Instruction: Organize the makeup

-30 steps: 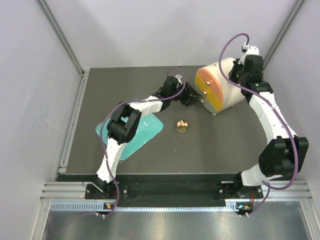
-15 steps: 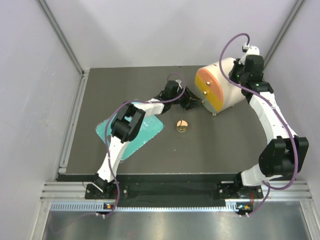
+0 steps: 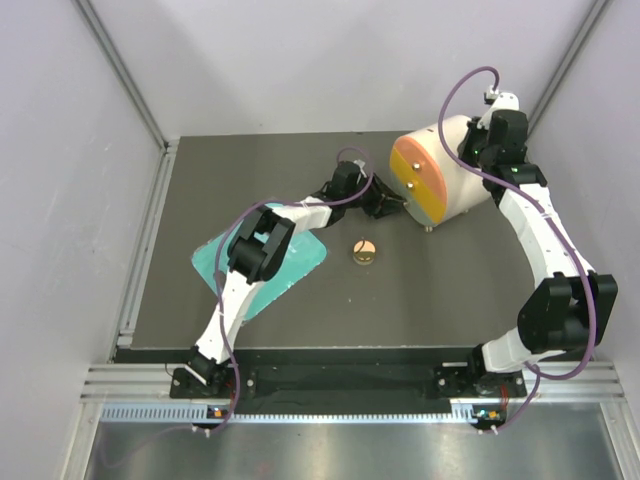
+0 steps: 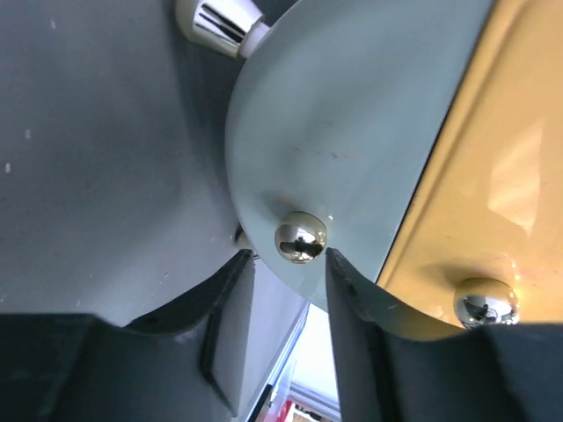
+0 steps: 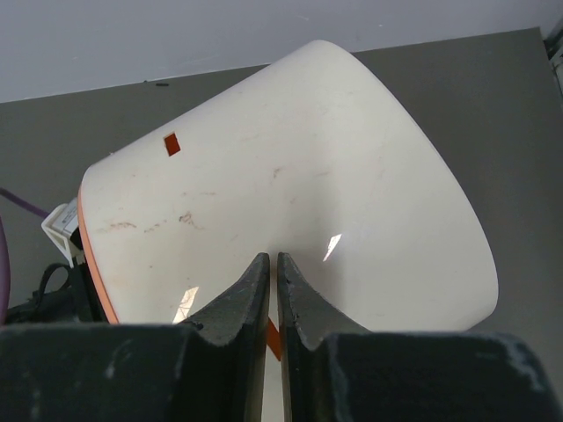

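The round compact, showing no long axis, lies on the bench near the front of the drum. The left arm stretches low and far, left claw spread either side of the drum's chrome knob. The right arm arches behind the drum, right claw almost pressed together on its white shell.

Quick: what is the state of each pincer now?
Left pincer: open, straddling a chrome knob.
Right pincer: almost closed, empty, by the white drum.
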`<action>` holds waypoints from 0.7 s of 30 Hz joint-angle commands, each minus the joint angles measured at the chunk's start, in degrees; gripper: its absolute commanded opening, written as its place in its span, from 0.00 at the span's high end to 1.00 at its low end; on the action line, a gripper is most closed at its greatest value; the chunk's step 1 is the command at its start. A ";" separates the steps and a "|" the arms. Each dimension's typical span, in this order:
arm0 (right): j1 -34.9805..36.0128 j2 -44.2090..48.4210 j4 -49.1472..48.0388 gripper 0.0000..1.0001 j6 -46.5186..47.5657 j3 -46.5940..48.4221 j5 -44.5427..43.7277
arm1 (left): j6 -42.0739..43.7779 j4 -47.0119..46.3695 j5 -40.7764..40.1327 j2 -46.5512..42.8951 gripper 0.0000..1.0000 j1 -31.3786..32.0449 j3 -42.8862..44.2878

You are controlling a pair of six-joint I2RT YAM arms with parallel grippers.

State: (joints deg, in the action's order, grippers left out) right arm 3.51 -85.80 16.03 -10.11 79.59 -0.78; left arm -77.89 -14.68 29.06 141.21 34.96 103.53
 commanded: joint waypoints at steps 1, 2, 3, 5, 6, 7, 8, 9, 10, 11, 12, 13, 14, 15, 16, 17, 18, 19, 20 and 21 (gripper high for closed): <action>-0.69 -0.69 1.63 0.91 0.53 -0.23 0.60 | 0.54 -1.41 -0.76 0.38 0.59 -0.07 2.21; -0.78 -0.77 1.55 0.91 0.53 -0.23 0.60 | 0.46 -2.36 -0.67 0.47 0.59 -0.07 2.21; -0.70 -0.69 1.63 0.91 0.62 -0.23 0.60 | -0.15 -2.72 -0.58 0.99 0.60 -0.07 2.47; -0.78 -0.60 1.72 0.91 0.70 -0.31 0.60 | -0.95 -3.34 -0.41 1.44 0.61 -0.07 2.82; -0.78 -0.68 1.72 0.91 0.88 -0.40 0.60 | -1.04 -3.34 -0.41 1.87 0.62 0.02 3.43; -0.87 -0.51 1.81 0.91 0.88 -0.40 0.60 | -1.04 -3.34 -0.41 2.14 0.62 0.11 3.61; -0.78 -0.51 1.72 0.91 0.88 -0.40 0.60 | -0.95 -3.25 -0.32 2.23 0.63 0.11 3.96; -0.87 -0.51 1.90 0.90 0.79 -0.49 0.60 | -0.86 -2.99 -0.32 2.49 0.63 0.28 4.40; -0.87 -0.51 1.72 0.90 0.79 -0.49 0.51 | -1.04 -2.99 -0.32 2.67 0.63 0.37 4.49; -0.87 -0.51 1.90 0.90 0.88 -0.49 0.60 | -1.13 -2.99 -0.32 2.84 0.64 0.46 4.67; -0.87 -0.51 1.90 0.90 0.79 -0.40 0.60 | -1.21 -2.90 -0.32 3.02 0.64 0.55 4.84; -0.96 -0.51 1.81 0.90 0.79 -0.49 0.60 | -1.21 -2.99 -0.32 3.20 0.67 0.55 4.93; -0.87 -0.51 1.81 0.90 0.79 -0.40 0.51 | -1.21 -2.90 -0.32 3.20 0.68 0.63 5.02; -0.96 -0.51 1.98 0.90 0.79 -0.40 0.60 | -1.13 -2.90 -0.41 3.28 0.69 0.64 4.93; -0.96 -0.51 1.99 0.90 0.79 -0.49 0.60 | -1.13 -3.08 -0.41 3.29 0.71 0.55 4.84; -0.96 -0.51 1.90 0.90 0.79 -0.49 0.60 | -1.39 -3.25 -0.32 3.37 0.78 0.63 4.84; -0.96 -0.51 2.07 0.90 0.88 -0.49 0.51 | -1.56 -3.51 -0.23 3.37 0.82 0.64 4.84; -0.96 -0.42 1.99 0.90 0.88 -0.58 0.60 | -1.57 -4.04 -0.14 3.55 0.88 0.64 4.84; -1.05 -0.51 1.99 0.90 0.79 -0.67 0.60 | -1.91 -4.30 0.21 3.46 1.00 0.64 4.84; -0.96 -0.51 1.99 0.90 0.88 -0.75 0.60 | -1.92 -4.57 0.38 3.46 1.00 0.64 4.58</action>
State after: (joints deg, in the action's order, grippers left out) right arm 3.18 -85.80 16.03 -10.07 79.55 -0.75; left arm -79.61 -16.40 29.71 143.90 35.11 106.74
